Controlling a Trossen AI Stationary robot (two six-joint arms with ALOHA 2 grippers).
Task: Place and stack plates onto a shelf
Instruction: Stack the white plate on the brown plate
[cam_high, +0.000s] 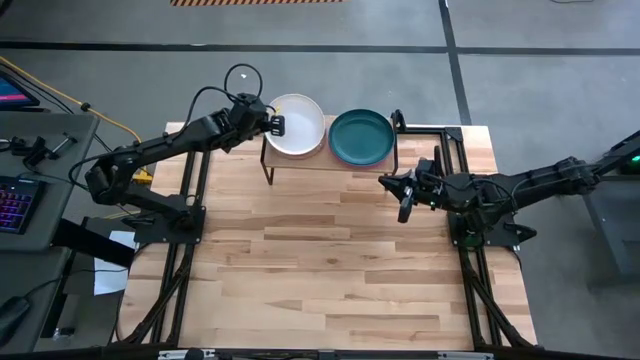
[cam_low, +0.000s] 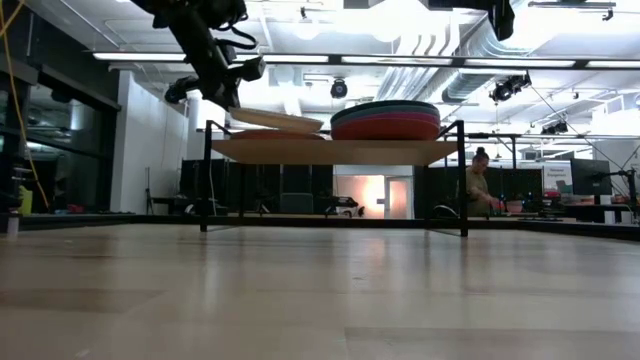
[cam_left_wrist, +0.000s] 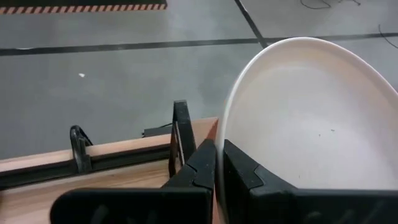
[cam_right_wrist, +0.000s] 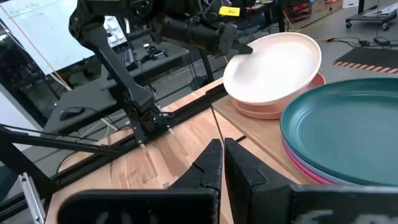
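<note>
While the left claw pinches the rim of the white plate, this plate sits tilted on a salmon pink plate at the left end of the shelf. Beside it stands a second stack: dark green plate on top, then pink and red edges below. I count two stacks. The right claw hangs over the counter, its fingers closed on nothing. No writing is readable.

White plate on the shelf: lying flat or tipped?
Tipped. The left pincer grips the white plate by its rim; in the low view that side sits raised above the salmon plate beneath.
</note>
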